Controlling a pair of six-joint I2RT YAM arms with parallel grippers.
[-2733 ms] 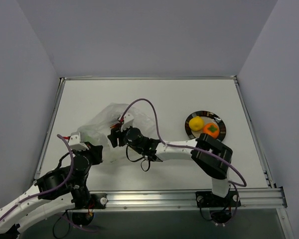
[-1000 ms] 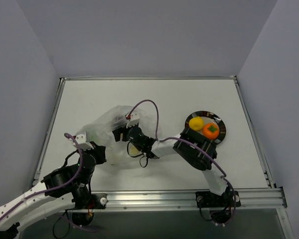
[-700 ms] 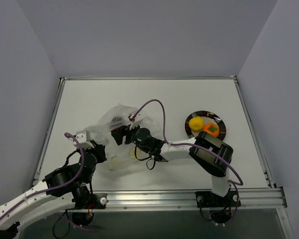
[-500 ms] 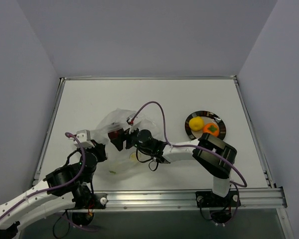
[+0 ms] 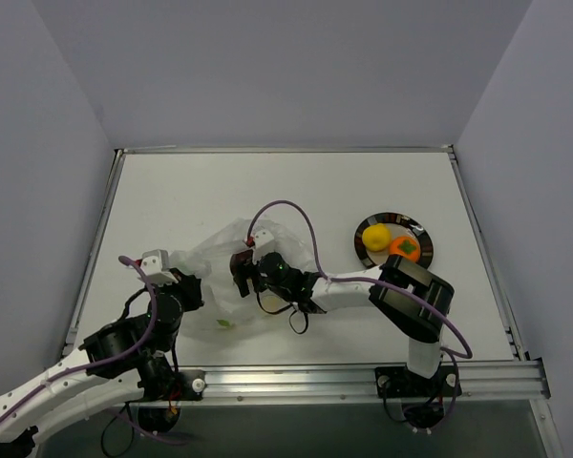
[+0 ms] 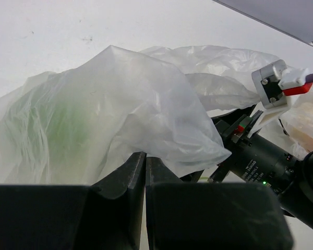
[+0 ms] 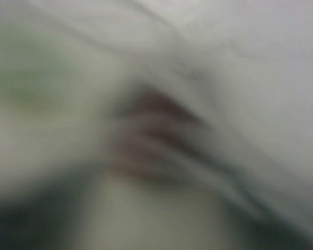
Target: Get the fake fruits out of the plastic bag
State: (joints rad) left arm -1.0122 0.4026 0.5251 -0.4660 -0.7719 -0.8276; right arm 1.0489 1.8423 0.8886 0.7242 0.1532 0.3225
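Plastic bag (image 5: 210,267), dragged nearer; left fingers (image 6: 126,182) clamped on its film, right fingers (image 5: 239,275) inside, state unreadable; green fruit (image 6: 52,125) apparently remaining.

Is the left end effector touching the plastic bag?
Touching. Left wrist view: the left end effector is pinched shut on a fold of the plastic bag.

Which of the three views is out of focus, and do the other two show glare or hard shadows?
Right wrist view: wholly blurred, pale film with a green smear. Left wrist view: sharp on the crinkly translucent white plastic bag; the left claw at the bottom is dark. Top external view: sharp, evenly lit, soft shadows, slight sheen on the dark round plate.
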